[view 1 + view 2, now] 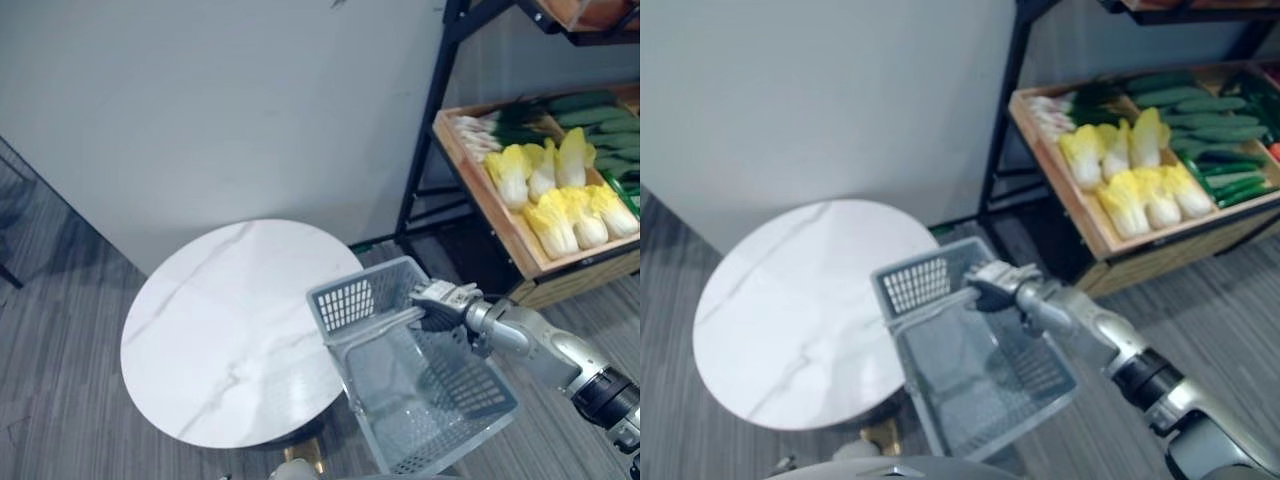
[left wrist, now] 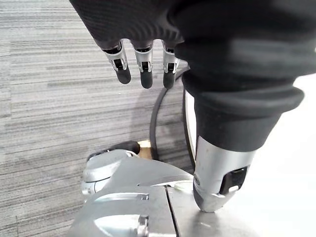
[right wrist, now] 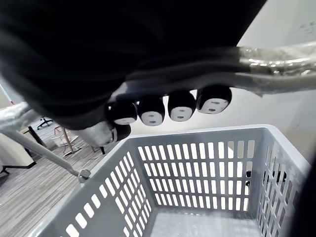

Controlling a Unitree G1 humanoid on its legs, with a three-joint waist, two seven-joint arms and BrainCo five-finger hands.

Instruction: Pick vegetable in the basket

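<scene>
By the white table [image 1: 215, 320], right hand [image 1: 441, 301] grips a grey slotted basket [image 1: 346, 304].

Soft, even indoor light; the white table [image 1: 220, 320] glares bright, shadows on the floor [image 1: 60, 400] faint.

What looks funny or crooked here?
Only the basket: it hangs tilted by the table from the right hand, whose fingers curl round its handle. It is empty; the vegetables lie tidily on the shelf. Nothing is spilled.
</scene>
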